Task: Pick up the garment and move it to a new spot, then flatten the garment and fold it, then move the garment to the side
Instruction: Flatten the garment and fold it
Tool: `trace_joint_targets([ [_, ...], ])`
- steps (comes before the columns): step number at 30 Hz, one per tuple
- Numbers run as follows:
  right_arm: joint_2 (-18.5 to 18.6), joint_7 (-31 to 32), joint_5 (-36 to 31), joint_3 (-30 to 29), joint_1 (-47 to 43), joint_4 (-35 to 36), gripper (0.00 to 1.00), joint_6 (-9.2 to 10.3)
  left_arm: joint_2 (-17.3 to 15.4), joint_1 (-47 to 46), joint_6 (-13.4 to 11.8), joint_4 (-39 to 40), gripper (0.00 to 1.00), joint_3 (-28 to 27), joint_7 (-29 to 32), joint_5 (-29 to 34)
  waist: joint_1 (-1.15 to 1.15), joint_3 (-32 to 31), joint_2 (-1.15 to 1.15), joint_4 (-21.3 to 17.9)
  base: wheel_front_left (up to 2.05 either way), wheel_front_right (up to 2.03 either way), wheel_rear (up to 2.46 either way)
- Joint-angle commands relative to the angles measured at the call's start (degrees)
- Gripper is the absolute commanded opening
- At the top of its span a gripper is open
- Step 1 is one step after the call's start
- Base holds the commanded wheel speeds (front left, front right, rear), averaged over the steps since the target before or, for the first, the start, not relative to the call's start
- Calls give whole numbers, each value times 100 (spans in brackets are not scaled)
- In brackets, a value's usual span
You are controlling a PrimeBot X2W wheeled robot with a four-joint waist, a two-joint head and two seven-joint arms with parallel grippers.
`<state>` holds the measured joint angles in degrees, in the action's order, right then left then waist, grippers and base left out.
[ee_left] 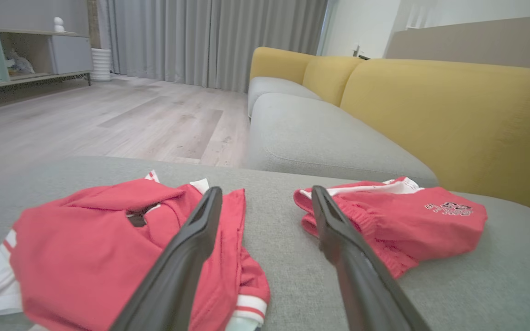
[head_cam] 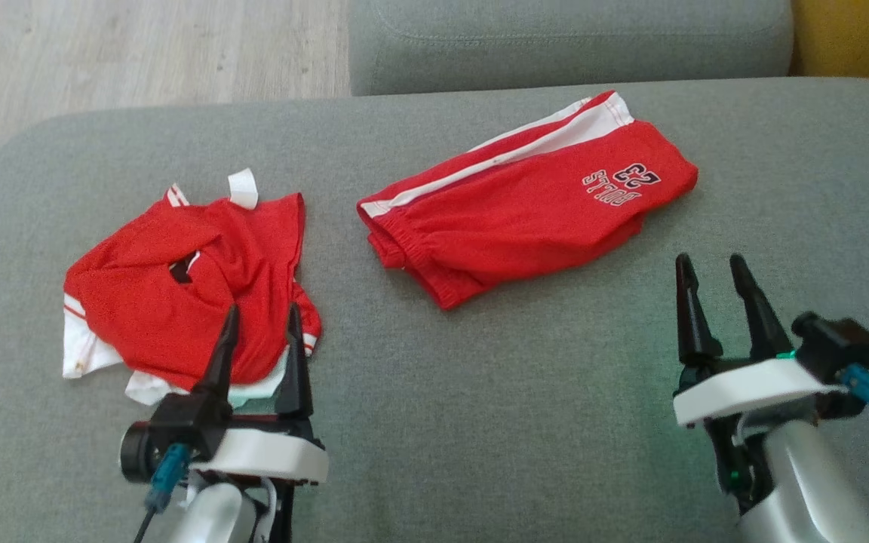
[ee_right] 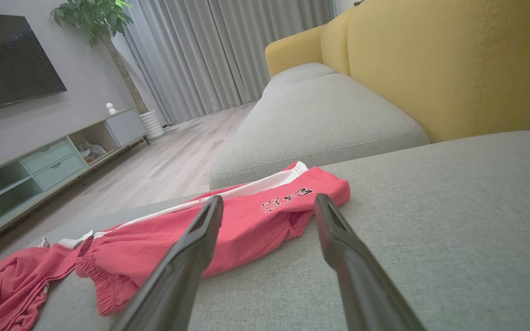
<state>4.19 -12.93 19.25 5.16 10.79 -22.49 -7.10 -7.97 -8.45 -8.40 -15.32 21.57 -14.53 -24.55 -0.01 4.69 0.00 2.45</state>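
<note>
A crumpled red garment with white trim lies on the left of the grey cushion. My left gripper hovers open at its near edge, fingertips over the cloth, nothing between them. The left wrist view shows this garment under the left finger of the gripper. Red shorts with a white side stripe and printed lettering lie folded to the right of the middle. My right gripper stands open, just short of them at the right. From the right wrist, the shorts lie beyond the gripper.
A second grey seat cushion adjoins the far edge, with yellow backrests on the right. Wooden floor lies beyond the far left edge. Bare grey fabric stretches between the two garments and along the near side.
</note>
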Motion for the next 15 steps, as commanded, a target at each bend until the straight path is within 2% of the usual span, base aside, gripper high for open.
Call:
trace_joint_targets([
  [1, -64, 103, -148, 32, 247, 394, 100, -39, 14, -217, 121, 168, 100, -273, -47, 173, 1, 88, 0, 24, 0, 0, 0],
  [10, -108, 795, -743, -535, 769, 686, 100, -39, 238, -683, 467, 115, 100, -383, -47, 542, 1, 746, 0, 304, 0, 0, 0],
  [15, -111, 1335, -1154, -1177, 1616, 285, 100, -39, 384, -998, 630, 94, 100, -335, -47, 648, 1, 1208, 0, 546, 0, 0, 0],
])
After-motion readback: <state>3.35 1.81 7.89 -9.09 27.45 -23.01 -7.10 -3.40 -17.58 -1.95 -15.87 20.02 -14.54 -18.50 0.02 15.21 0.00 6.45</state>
